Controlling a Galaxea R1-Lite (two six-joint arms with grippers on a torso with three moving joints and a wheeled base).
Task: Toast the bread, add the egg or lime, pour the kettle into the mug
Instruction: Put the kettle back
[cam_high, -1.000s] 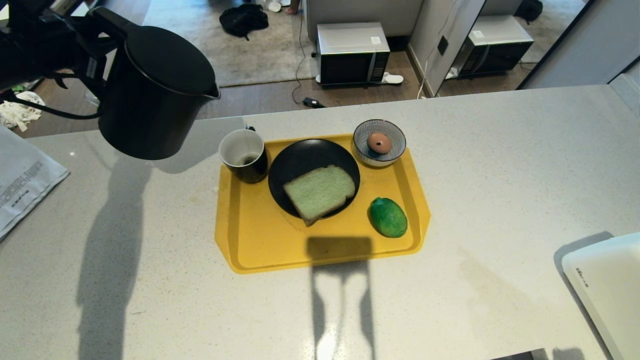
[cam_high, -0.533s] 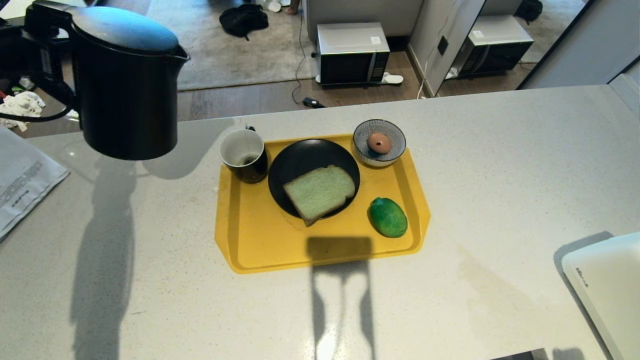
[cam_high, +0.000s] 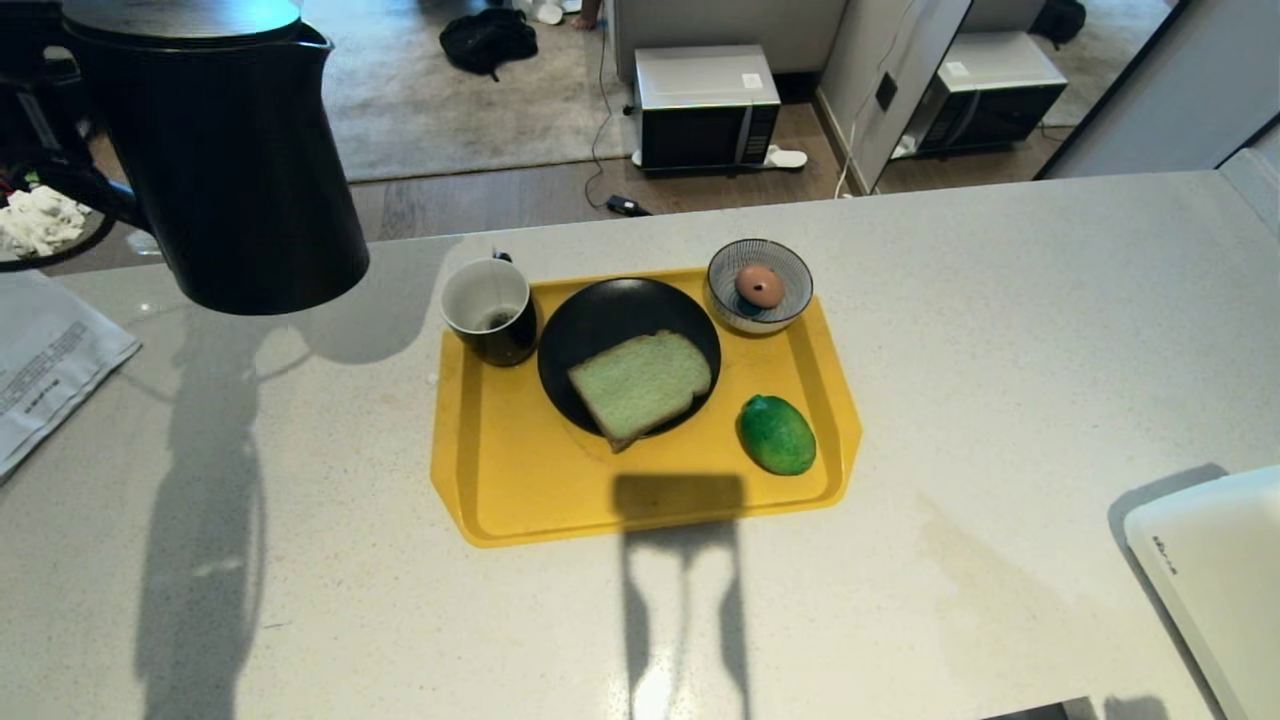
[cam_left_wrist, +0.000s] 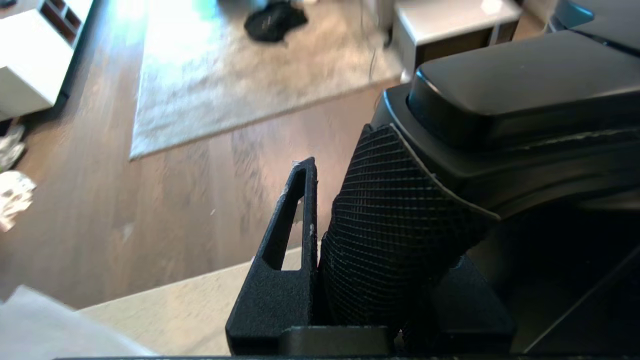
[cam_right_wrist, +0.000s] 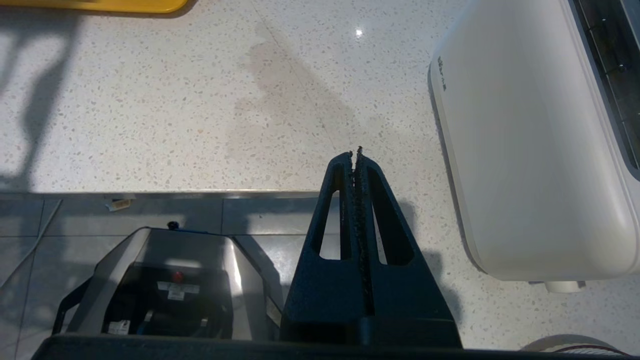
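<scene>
kettle (cam_high: 215, 160) left of mug (cam_high: 490, 310) — bread (cam_high: 640, 385) beside

Bright daylight from behind the camera; long hard shadows across the counter (cam_high: 1000, 300) and yellow tray (cam_high: 520, 480). Small glare spots on the polished stone. Motion-blurred floor and rug (cam_left_wrist: 240, 85) in left wrist view.

I see the black kettle (cam_high: 225, 160) upright between my left fingers (cam_left_wrist: 280, 260), its textured handle clamped, while well away from them the mug (cam_high: 490, 310), green bread (cam_high: 640, 385) and lime (cam_high: 777, 434) lie on the tray.
</scene>
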